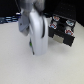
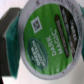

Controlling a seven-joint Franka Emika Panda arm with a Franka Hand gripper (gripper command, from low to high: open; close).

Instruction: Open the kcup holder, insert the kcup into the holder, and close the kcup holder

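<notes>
In the wrist view the kcup (image 2: 47,40) fills the frame, with its green foil lid and white rim facing the camera. My gripper (image 2: 42,36) is shut on it: one dark finger (image 2: 10,31) presses on one side, and a dark shape on the opposite side looks like the other finger. In the exterior view the white, blurred gripper (image 1: 36,45) hangs over the table's middle, and a green speck at its lower edge is the kcup (image 1: 31,49). The black kcup holder (image 1: 62,31) stands to the exterior view's right of the gripper, apart from it; its drawer looks open.
The pale table (image 1: 20,65) spreads around the gripper. Dark clutter lines the back edge at the exterior view's left (image 1: 9,20).
</notes>
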